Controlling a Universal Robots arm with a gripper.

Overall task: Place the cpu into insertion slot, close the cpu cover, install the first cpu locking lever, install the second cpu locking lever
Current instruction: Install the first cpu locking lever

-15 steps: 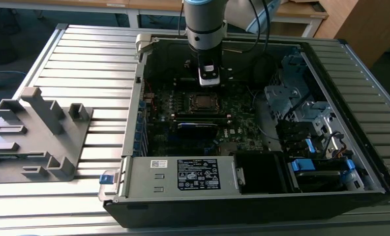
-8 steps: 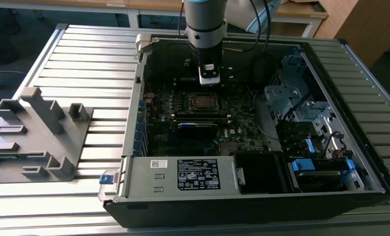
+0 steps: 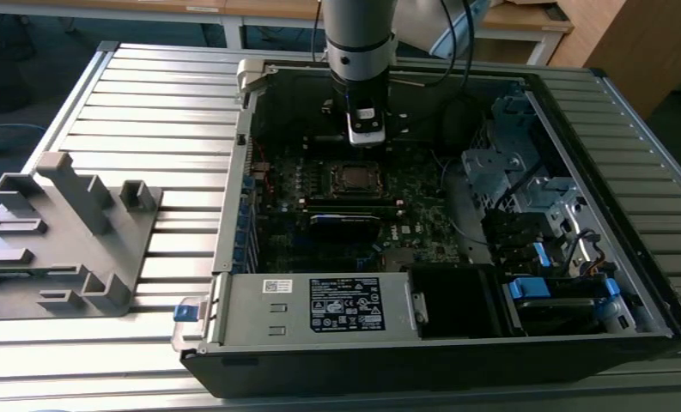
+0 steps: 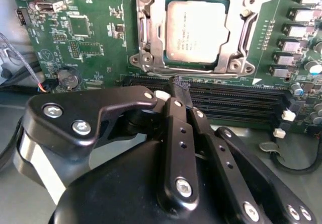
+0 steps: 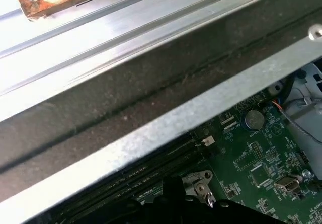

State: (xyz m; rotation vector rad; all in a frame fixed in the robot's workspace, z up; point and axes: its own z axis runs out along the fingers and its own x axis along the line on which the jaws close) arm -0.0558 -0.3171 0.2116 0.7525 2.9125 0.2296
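Hovering, exterior view: your gripper (image 3: 366, 137) hangs inside the open computer case (image 3: 615, 103), above the motherboard (image 3: 415, 227) and just behind the insertion slot (image 3: 352, 178), not touching it.
Socket, exterior view: the silvery rim shows around a grey square; levers are too small to judge from here.
Tool state, second wrist view: the gripper (image 4: 179, 89) has its fingers (image 4: 177, 133) clenched together, holding nothing; the tips sit just beside the socket's near edge, over the memory slots (image 4: 236, 100).
Chip, second wrist view: the cpu (image 4: 195, 31) already lies flat in the insertion slot (image 4: 141, 58), and the cpu cover (image 4: 229, 32) frames it, seemingly down.
Lever, second wrist view: a thin wire bar (image 4: 247, 30) runs along one side of the frame; whether it is latched I cannot tell.
Advice: press with the closed tips, keep them off the chip, and push the lever sideways under its hook.
Surroundings, first wrist view: the case wall (image 5: 166, 128) crosses the frame, with the coin cell (image 5: 254, 118) on the board beyond it.
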